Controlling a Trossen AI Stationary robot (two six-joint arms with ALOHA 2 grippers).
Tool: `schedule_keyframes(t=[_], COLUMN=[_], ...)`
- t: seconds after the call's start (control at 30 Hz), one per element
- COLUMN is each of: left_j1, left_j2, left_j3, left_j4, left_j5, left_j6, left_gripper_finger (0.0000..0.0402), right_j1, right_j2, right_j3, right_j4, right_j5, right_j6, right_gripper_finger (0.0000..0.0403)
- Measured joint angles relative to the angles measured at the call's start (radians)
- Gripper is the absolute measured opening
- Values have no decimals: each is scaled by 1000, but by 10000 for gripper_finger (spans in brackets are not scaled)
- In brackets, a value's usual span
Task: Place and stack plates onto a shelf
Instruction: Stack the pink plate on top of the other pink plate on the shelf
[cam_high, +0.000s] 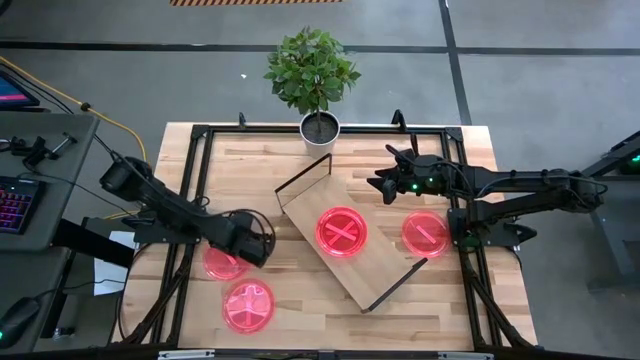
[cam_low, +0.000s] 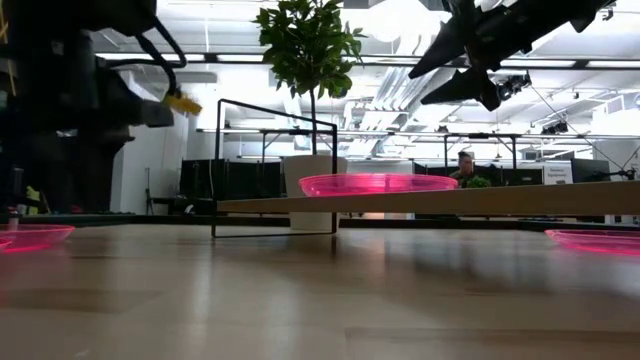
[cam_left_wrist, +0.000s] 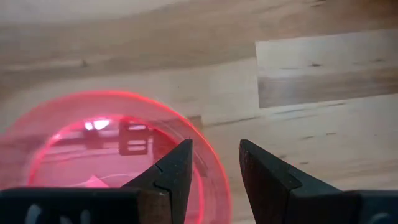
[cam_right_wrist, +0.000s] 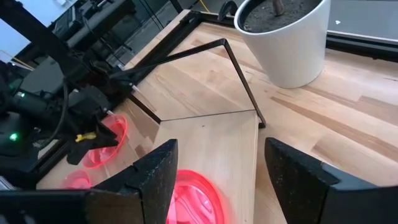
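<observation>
Several pink-red plates show. One lies on the shelf (cam_high: 385, 262), a light-wood board set slantwise on the table, near its middle (cam_high: 342, 232) (cam_low: 378, 184) (cam_right_wrist: 193, 196). Another plate (cam_high: 426, 234) rests on the table right of the shelf. Two more lie at the left (cam_high: 222, 264) (cam_high: 248, 305). My left gripper (cam_high: 260, 243) (cam_left_wrist: 214, 146) is open over the upper left plate (cam_left_wrist: 93, 155), one finger above the plate, the other outside its rim. My right gripper (cam_high: 385, 185) (cam_right_wrist: 217, 149) (cam_low: 445, 75) is open, raised beside the shelf's long right edge.
A potted plant (cam_high: 318, 125) in a white pot stands at the table's far edge behind the shelf. Black wire frames (cam_high: 305, 178) (cam_high: 400, 285) rise at the shelf's two short ends. Black rails (cam_high: 195, 190) run along the table's sides. Bare wood lies at the near right.
</observation>
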Motion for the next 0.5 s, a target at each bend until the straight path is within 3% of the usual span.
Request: schedule_keyframes(t=[0.3,0.5], left_j1=[-45,-45], left_j2=[120,170], left_j3=[9,15], left_j4=[4,26], left_j5=[3,-3], left_j6=[-162,-183], left_gripper_finger=[121,121], right_j1=[0,0], right_j2=[0,0], right_j3=[0,0], right_j4=[-4,-4], right_j5=[0,0], right_j6=[-18,-22], right_gripper_finger=[225,224])
